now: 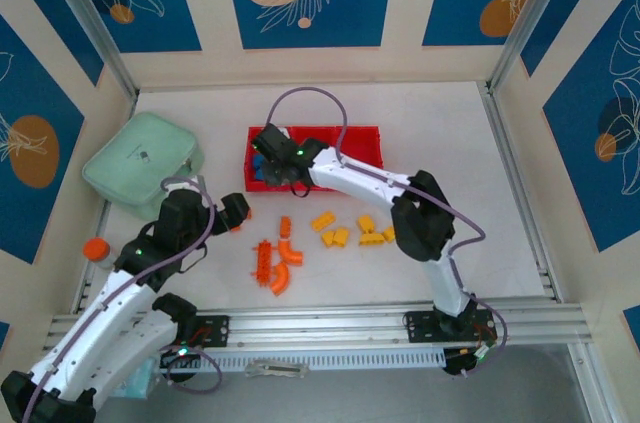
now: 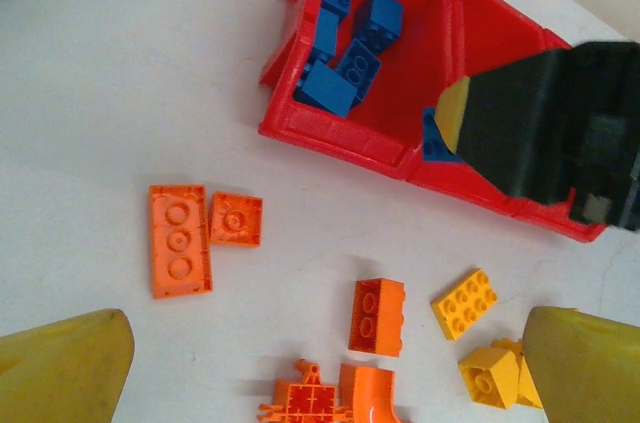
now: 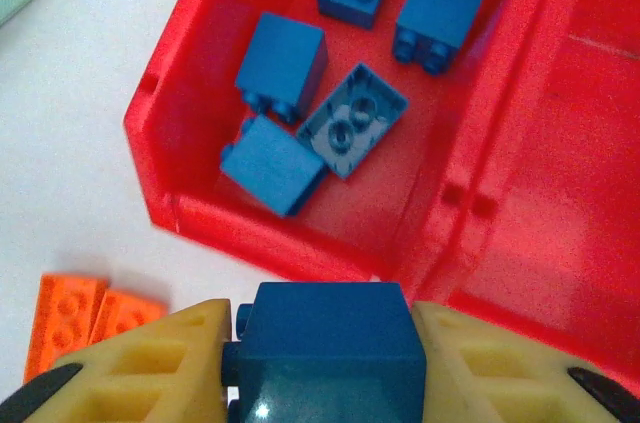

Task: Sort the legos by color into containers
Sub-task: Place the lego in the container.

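Blue legos (image 3: 283,63) occupy red tray's (image 3: 190,213) end compartment; orange legos (image 2: 180,240), yellow legos (image 2: 465,303) lie outside.

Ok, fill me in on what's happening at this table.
Two robot arms are sorting toy bricks by color. The right claw grips a blue brick above the near wall of the red tray, next to the end compartment where five blue bricks already lie. The left claw hangs open and empty over the table, where orange bricks and yellow bricks lie loose, not yet sorted.
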